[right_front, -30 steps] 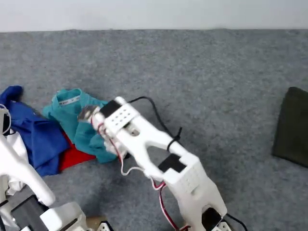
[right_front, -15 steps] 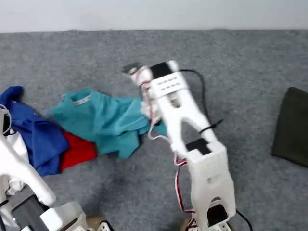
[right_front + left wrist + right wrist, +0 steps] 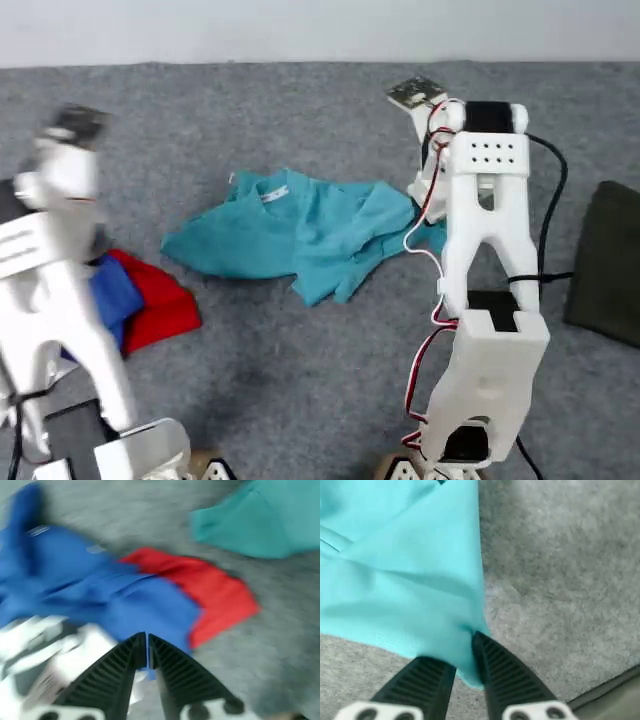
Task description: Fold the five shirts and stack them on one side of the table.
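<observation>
Item: my right gripper (image 3: 456,649), clamped on teal shirt (image 3: 300,225) edge, table centre. Item: my left gripper (image 3: 147,639), pressed closed, above blue shirt (image 3: 100,595), 8 o'clock.

The counter (image 3: 300,110) has a rough, fuzzy grey carpet-like covering. The teal cloth shirt (image 3: 300,230) looks soft, smooth and matt, as do the red cloth shirt (image 3: 165,310) and the blue cloth shirt (image 3: 115,293). The right gripper (image 3: 462,652) has ribbed, matt black plastic fingers (image 3: 505,675). The right arm's shell (image 3: 485,200) is smooth white plastic.

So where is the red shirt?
In the high view, the red shirt lies at the left, partly under the blue shirt, left of the teal shirt.
</observation>
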